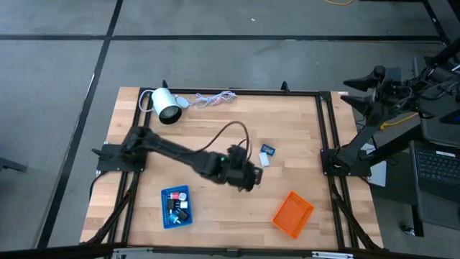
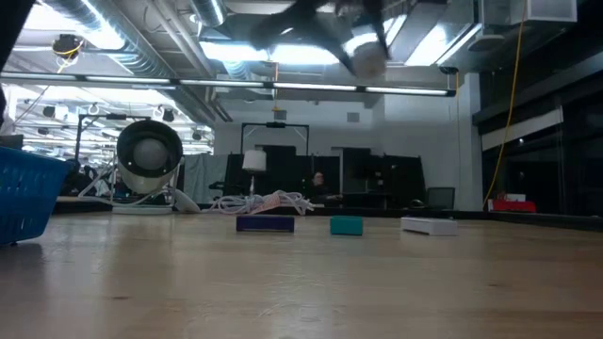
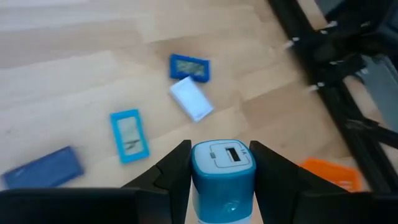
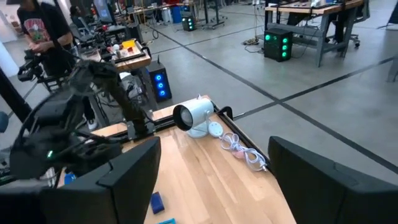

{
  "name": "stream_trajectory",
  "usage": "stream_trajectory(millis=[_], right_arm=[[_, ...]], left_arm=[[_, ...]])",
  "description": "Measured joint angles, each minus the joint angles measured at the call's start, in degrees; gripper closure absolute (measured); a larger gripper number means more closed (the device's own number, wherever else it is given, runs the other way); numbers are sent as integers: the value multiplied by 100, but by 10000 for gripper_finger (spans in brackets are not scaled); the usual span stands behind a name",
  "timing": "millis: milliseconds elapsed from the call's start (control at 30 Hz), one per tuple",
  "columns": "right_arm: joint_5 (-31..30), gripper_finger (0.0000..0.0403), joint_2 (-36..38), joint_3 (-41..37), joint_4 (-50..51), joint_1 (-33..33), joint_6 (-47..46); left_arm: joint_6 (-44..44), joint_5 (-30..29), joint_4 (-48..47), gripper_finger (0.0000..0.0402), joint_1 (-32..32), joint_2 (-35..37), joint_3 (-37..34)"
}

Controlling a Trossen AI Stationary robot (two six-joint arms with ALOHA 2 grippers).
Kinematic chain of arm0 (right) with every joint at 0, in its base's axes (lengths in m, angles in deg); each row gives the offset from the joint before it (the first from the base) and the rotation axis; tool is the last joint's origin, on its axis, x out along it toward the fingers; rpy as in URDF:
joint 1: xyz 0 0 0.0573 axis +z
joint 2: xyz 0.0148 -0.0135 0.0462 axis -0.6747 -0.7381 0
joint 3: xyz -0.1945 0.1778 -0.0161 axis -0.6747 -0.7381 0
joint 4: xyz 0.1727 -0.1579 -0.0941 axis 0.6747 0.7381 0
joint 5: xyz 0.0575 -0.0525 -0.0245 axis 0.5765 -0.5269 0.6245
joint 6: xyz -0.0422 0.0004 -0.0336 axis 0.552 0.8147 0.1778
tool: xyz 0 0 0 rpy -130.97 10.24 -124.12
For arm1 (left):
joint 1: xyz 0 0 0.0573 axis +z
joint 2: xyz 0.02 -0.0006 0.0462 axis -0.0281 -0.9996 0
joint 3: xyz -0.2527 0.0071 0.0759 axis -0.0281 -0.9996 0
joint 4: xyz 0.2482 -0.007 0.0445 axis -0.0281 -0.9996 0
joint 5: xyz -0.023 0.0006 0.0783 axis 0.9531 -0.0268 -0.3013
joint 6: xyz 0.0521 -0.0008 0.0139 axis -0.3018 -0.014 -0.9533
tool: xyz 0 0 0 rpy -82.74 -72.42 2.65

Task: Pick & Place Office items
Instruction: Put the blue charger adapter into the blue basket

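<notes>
1. The left end effector (image 3: 221, 177) pinches a small teal-and-white charger block (image 3: 222, 171) between its two fingers (image 3: 177, 171), above the middle of the desk (image 1: 215, 122), as the high view shows
2. The block seems hard, smooth and light; the grip on its two flat sides is a good place, because the plastic may slip if it is held by the corners
3. Its face with the slot points back toward the wrist, and its long axis seems to run along the fingers
4. Below on the desk lie a teal flat piece (image 3: 129, 135), a white piece (image 3: 191, 99), a blue piece (image 3: 189, 67) and a navy piece (image 3: 42, 168), the white and blue ones touching; they look thin and stiff
5. Farther off are the blue tray (image 1: 176, 206), which already has some items inside, and the orange tray (image 1: 292, 214)
6. The right end effector (image 4: 211, 168) waits beside the right edge of the desk, with fingers spread wide
</notes>
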Motion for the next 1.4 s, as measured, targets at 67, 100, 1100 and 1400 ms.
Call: stream_trajectory(millis=[67,100,1100,1400], right_arm=[[-55,101,0,0,0,0,-87],[-68,101,0,0,0,0,-113],[-966,101,-9,1,-2,0,-818],[-1270,101,-9,0,10,-1,-802]], left_arm=[[421,-186,-105,269,-230,132,-328],[662,-196,-199,269,-365,228,-509],[3489,1244,-1665,269,-2904,1264,-2117],[3609,1793,-2141,268,-3190,1273,-2306]])
